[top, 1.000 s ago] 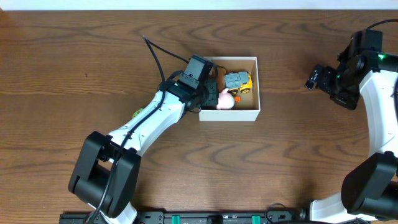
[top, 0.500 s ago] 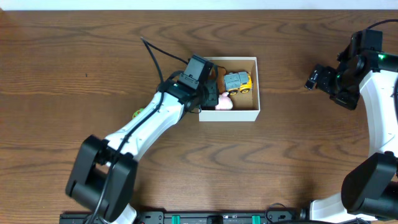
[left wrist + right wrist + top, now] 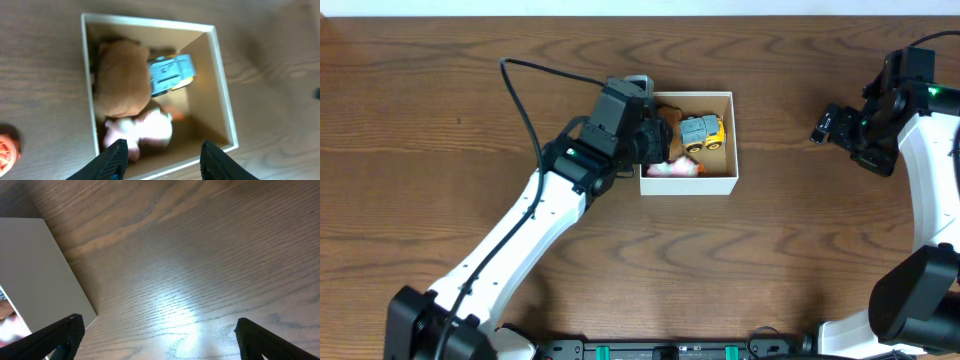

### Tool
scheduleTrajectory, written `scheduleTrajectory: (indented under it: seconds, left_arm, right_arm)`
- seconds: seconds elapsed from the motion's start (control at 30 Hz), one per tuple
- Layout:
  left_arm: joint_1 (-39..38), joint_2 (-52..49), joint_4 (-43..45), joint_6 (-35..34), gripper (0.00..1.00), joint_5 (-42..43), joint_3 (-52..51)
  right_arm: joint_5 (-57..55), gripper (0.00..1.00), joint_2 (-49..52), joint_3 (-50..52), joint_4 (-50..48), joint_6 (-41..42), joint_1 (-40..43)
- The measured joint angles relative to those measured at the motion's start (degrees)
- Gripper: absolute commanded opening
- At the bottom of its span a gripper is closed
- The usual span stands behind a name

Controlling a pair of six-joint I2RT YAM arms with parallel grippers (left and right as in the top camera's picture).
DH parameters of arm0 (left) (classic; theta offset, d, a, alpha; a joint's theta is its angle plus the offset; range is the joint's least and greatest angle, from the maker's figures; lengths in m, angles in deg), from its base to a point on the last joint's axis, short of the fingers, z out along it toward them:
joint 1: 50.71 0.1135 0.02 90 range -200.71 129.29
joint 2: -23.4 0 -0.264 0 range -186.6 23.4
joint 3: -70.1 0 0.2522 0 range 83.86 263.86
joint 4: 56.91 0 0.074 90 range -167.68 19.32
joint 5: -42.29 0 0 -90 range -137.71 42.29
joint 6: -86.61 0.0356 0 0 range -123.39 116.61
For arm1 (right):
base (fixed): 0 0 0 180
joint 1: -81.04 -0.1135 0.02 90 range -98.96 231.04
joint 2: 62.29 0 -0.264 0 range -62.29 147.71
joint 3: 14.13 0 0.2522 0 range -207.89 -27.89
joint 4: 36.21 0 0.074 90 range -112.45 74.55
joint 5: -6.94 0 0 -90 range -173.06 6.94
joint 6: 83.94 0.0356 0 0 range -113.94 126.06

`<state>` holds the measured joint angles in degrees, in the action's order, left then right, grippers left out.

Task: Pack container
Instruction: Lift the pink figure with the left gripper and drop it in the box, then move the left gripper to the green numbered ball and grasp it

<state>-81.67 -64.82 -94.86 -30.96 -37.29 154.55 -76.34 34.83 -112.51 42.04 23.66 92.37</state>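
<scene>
The container [image 3: 688, 184] is a small square box with white walls and a brown inside, right of the table's middle. In the left wrist view [image 3: 150, 21] it holds a brown plush toy [image 3: 122, 80], a blue and yellow toy truck [image 3: 170, 74] and a pink toy [image 3: 150, 130]. The truck [image 3: 702, 132] and the pink toy [image 3: 670, 168] also show from overhead. My left gripper [image 3: 164, 150] is open and empty, above the box's near left part [image 3: 645, 138]. My right gripper [image 3: 157, 322] is open and empty, over bare table at the far right [image 3: 825, 125].
A small orange thing [image 3: 7, 150] lies on the wood just left of the box; my left arm hides it from overhead. The box's white outer wall [image 3: 35, 265] shows at the left of the right wrist view. A black cable [image 3: 530, 75] loops over the table behind the left arm.
My left gripper has risen out of the box and drawn slightly left, leaving the pink toy inside at the front. The right arm has not moved.
</scene>
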Motion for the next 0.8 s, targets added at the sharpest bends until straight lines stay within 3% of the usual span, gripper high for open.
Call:
scheduleTrajectory:
  seconds: [0.13, 0.27, 0.53, 0.8]
  left_arm:
    - [0.44, -1.18, -1.42, 0.98, 0.59, -1.51, 0.00]
    - [3.69, -0.15, -7.48, 2.51, 0.61, -5.77, 0.00]
    - [18.71, -0.24, -22.93, 6.97, 0.82, -13.44, 0.00]
    - [23.63, -7.74, -25.11, 8.17, 0.90, -11.67, -0.02]
  right_arm:
    - [0.00, 0.99, 0.00, 0.00, 0.00, 0.00, 0.00]
    - [-0.02, 0.99, 0.00, 0.02, 0.00, 0.00, 0.00]
    - [0.04, 0.99, 0.00, 0.07, 0.00, 0.00, 0.00]
    - [0.07, 0.99, 0.00, 0.07, -0.07, 0.00, 0.00]
